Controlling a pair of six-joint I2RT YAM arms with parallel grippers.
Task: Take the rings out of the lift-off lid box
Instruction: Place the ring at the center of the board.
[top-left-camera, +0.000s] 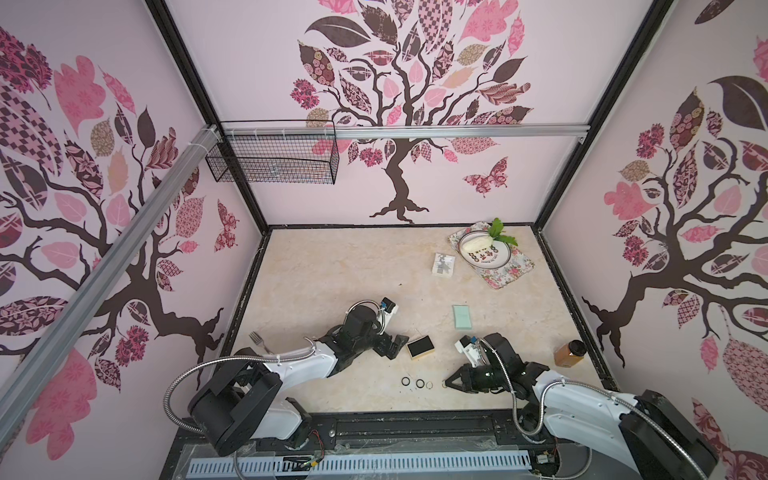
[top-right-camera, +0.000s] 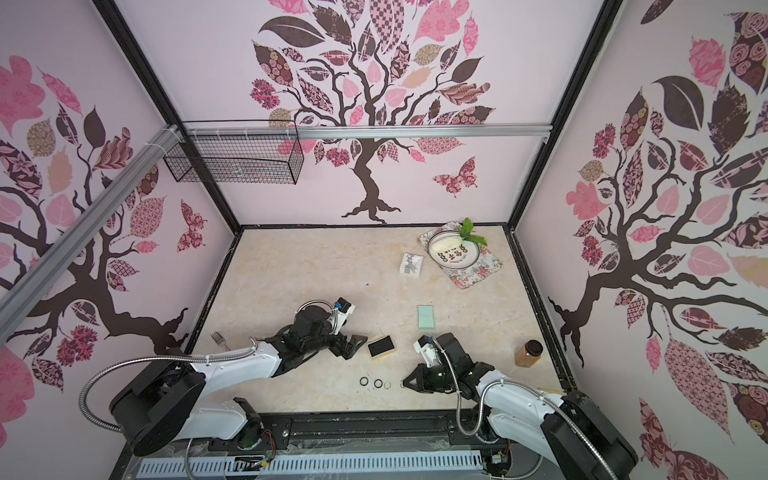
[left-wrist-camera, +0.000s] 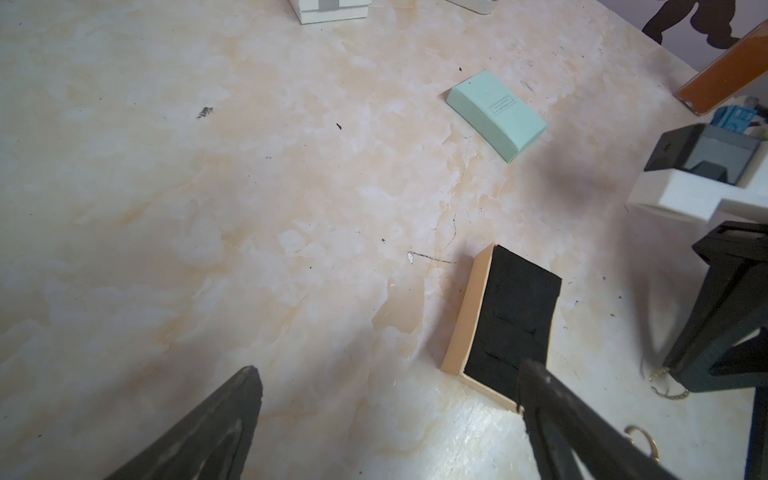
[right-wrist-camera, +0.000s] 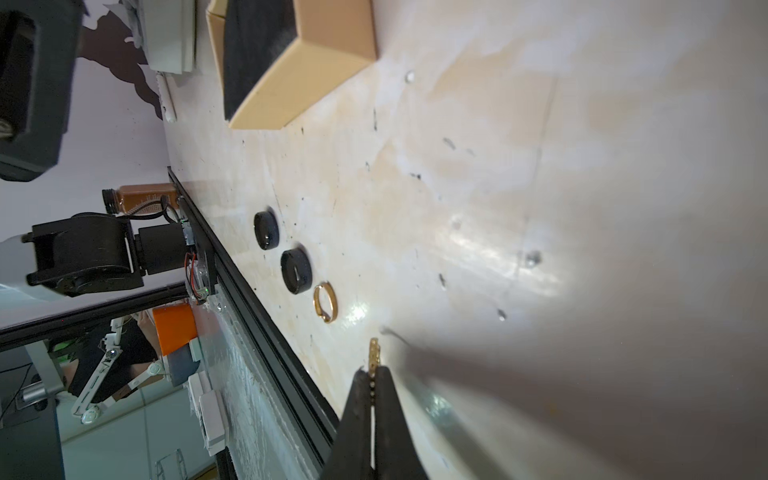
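Observation:
The lift-off lid box stands open: its tan base with black foam (top-left-camera: 420, 347) (left-wrist-camera: 511, 320) sits mid-table, and the mint lid (top-left-camera: 462, 317) (left-wrist-camera: 496, 112) lies apart behind it. Near the front edge, two black rings (top-left-camera: 405, 381) (right-wrist-camera: 296, 271) and a thin gold ring (top-left-camera: 429, 385) (right-wrist-camera: 325, 301) lie in a row. My right gripper (top-left-camera: 449, 383) (right-wrist-camera: 373, 372) is low at the end of that row, shut on another thin beaded gold ring (right-wrist-camera: 374, 351). Just left of the base, my left gripper (top-left-camera: 395, 347) (left-wrist-camera: 388, 374) is open and holds nothing.
A fork (top-left-camera: 258, 340) lies at the left edge and an amber bottle (top-left-camera: 568, 353) stands at the right. A small white box (top-left-camera: 443, 264) and a plate on a floral tray (top-left-camera: 509, 270) sit at the back right. A wire basket (top-left-camera: 272, 164) hangs on the back wall.

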